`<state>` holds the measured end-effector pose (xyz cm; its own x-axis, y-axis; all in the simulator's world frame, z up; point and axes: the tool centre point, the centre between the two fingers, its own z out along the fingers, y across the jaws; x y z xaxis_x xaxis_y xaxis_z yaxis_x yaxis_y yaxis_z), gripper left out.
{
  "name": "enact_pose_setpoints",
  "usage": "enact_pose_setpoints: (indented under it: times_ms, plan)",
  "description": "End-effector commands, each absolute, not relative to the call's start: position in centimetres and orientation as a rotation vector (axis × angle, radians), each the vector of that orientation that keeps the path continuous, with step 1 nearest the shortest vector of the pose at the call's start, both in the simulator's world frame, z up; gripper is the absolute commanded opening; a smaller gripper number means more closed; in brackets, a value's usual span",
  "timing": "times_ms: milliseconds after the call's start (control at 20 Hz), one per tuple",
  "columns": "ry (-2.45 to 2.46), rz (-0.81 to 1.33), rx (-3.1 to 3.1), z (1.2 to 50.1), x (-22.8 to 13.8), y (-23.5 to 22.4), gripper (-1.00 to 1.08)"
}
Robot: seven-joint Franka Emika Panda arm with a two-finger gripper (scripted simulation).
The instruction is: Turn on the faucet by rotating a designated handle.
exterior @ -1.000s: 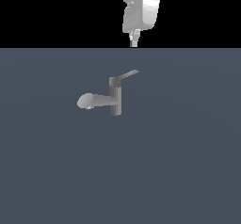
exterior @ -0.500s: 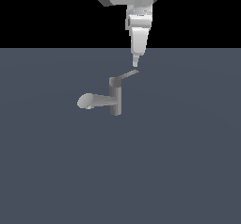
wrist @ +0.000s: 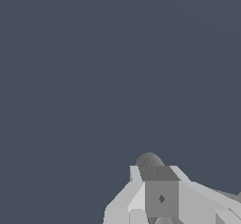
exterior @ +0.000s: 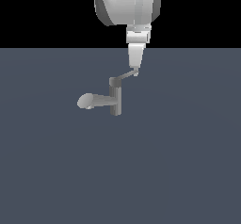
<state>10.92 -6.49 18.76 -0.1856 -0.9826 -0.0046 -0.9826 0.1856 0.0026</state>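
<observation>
Arm hanging straight down from above, gripper point(exterior: 135, 71) pointing vertically, tip touching the outer end of the handle point(exterior: 125, 77). Jaw spacing impossible to tell. Faucet point(exterior: 114, 98) upright on the grey floor point(exterior: 188, 162), spout toward the exterior view's left.

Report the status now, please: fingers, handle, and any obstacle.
Gripper at the outer end of the handle, fingers look together. Faucet upright, spout toward the exterior view's left. No obstacle seen near the handle.
</observation>
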Motion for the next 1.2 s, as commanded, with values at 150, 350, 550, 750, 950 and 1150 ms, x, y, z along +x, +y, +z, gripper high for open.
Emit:
enact_pose_setpoints:
  times_ms: [150, 350, 550, 750, 950, 1150]
  plan:
    - [2.443, 0.0, -1.975, 18.1, 11.2, -6.6, -1.0]
    - [2.442, 0.001, -1.977, 18.1, 11.2, -6.6, -1.0]
    - [2.442, 0.001, -1.977, 18.1, 10.2, -6.5, -1.0]
    - [2.442, 0.001, -1.977, 18.1, 9.2, -6.4, -1.0]
    - [2.442, 0.001, -1.977, 18.1, 8.1, -6.3, -1.0]
    - [2.442, 0.001, -1.977, 18.1, 7.1, -6.1, -1.0]
